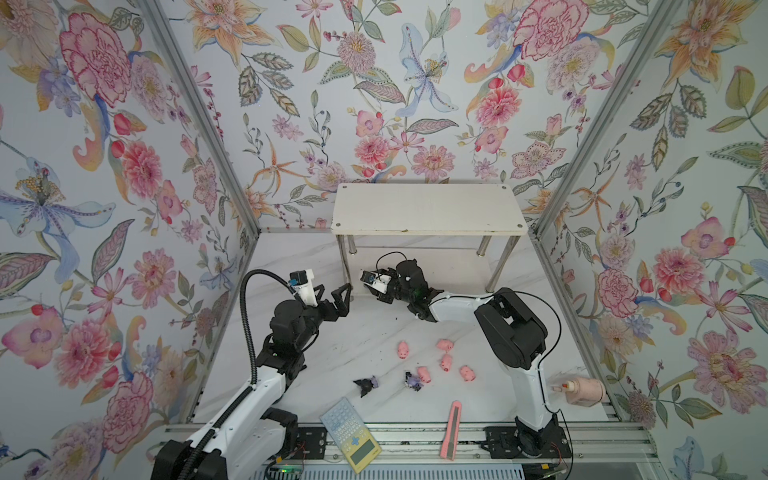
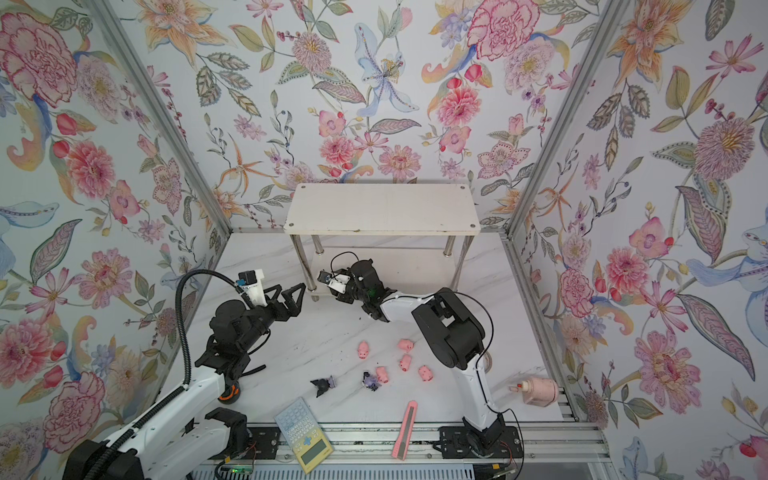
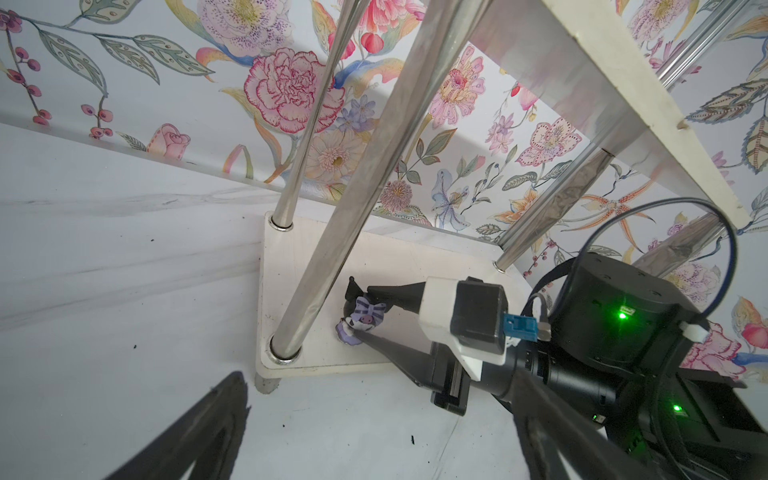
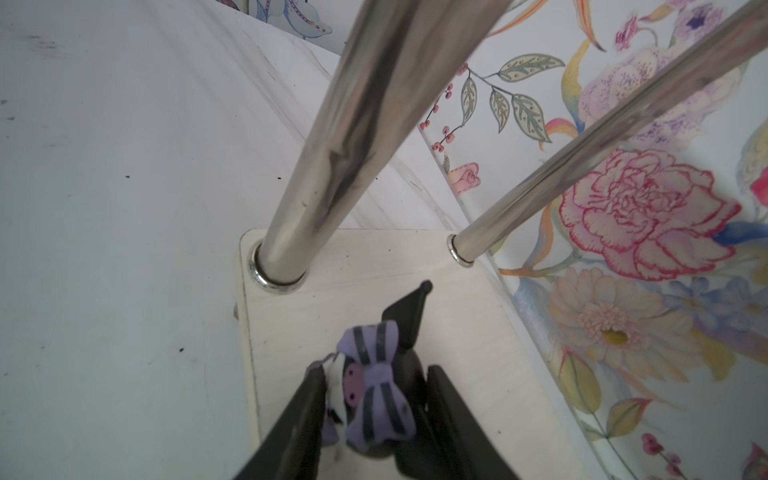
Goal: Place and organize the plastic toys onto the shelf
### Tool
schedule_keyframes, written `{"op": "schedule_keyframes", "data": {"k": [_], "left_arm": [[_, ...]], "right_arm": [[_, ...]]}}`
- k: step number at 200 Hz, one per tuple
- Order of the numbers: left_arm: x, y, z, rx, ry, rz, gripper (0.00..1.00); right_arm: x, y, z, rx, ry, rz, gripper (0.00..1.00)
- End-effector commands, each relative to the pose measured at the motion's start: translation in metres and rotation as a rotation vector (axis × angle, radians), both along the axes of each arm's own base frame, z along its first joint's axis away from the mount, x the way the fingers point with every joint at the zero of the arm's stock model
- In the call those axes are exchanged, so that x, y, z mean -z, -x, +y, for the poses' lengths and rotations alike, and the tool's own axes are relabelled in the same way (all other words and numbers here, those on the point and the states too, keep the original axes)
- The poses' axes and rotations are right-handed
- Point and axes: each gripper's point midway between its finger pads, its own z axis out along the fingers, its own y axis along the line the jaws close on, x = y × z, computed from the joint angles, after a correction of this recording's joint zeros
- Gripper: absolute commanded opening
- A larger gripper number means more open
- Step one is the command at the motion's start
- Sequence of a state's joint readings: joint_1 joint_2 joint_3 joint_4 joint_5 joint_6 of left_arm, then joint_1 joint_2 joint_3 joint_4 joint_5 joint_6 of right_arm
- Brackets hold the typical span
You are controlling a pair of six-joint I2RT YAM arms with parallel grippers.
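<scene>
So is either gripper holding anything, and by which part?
Left gripper: nothing, open. Right gripper brackets the black-and-purple figurine by the sides of its head, on the shelf's lower board; whether it actually grips cannot be told.

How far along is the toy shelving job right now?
Done: no other toy visible on the shelf. In hand: one black-and-purple figurine sits on its lower board, inside the right gripper; whether it's released is unclear. Left: five pink pigs and two figurines on the table.
</scene>
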State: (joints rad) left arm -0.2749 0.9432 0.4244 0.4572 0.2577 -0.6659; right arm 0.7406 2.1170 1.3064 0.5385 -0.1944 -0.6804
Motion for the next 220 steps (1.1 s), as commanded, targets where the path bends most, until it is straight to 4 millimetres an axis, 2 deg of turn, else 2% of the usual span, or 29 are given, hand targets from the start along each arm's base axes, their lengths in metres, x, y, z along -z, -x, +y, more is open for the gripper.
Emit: {"op": "schedule_keyframes", "data": {"k": [1,23,59,70,86,106,125,166,177,186,193,197,202,206,213,220], "left_arm": [[-0.025,-0.003,0.002,-0.001,0.019,-0.068,0.99],[-0.025,-0.002,0.002,0.001,0.019,-0.067,0.99],[-0.029,0.001,0.003,0.0,0.022,-0.078,0.99],[-0.032,0.002,0.003,-0.001,0.02,-0.085,0.99],[-0.033,0.004,0.005,-0.007,0.014,-0.089,0.99],[-0.035,0.008,0.007,-0.011,0.01,-0.098,0.99],[-0.036,0.012,0.008,-0.01,0.008,-0.103,0.99],[-0.034,0.024,0.011,-0.008,0.0,-0.106,0.99],[-0.033,0.027,0.013,-0.015,-0.005,-0.106,0.99],[-0.033,0.028,0.014,-0.02,-0.008,-0.11,0.99],[-0.033,0.029,0.015,-0.023,-0.01,-0.112,0.99],[-0.033,0.03,0.016,-0.023,-0.009,-0.112,0.99],[-0.033,0.031,0.016,-0.024,-0.008,-0.115,0.99],[-0.033,0.031,0.016,-0.023,-0.006,-0.117,0.99],[-0.032,0.032,0.016,-0.025,-0.004,-0.115,0.99],[-0.031,0.032,0.017,-0.026,-0.001,-0.114,0.99]], "right_arm": [[0.025,0.007,-0.002,0.001,0.04,0.045,0.61],[0.021,0.008,-0.002,0.005,0.029,0.049,0.69],[0.011,0.011,-0.001,0.008,0.013,0.051,0.74],[0.005,0.012,-0.002,0.014,0.002,0.054,0.76],[-0.008,0.014,-0.004,0.044,-0.032,0.068,0.87],[-0.022,0.018,-0.011,0.076,-0.079,0.111,0.92],[-0.038,0.026,-0.016,0.096,-0.128,0.131,0.94],[-0.055,0.046,-0.041,0.178,-0.226,0.189,0.94],[-0.057,0.054,-0.044,0.177,-0.241,0.225,0.88],[-0.055,0.06,-0.044,0.164,-0.24,0.274,0.76],[-0.054,0.065,-0.041,0.141,-0.234,0.322,0.59],[-0.052,0.067,-0.039,0.134,-0.233,0.351,0.46],[-0.051,0.07,-0.037,0.132,-0.235,0.388,0.24],[-0.049,0.071,-0.035,0.127,-0.233,0.414,0.12],[-0.045,0.073,-0.032,0.117,-0.23,0.457,0.0],[-0.043,0.075,-0.028,0.111,-0.23,0.493,0.0]]}}
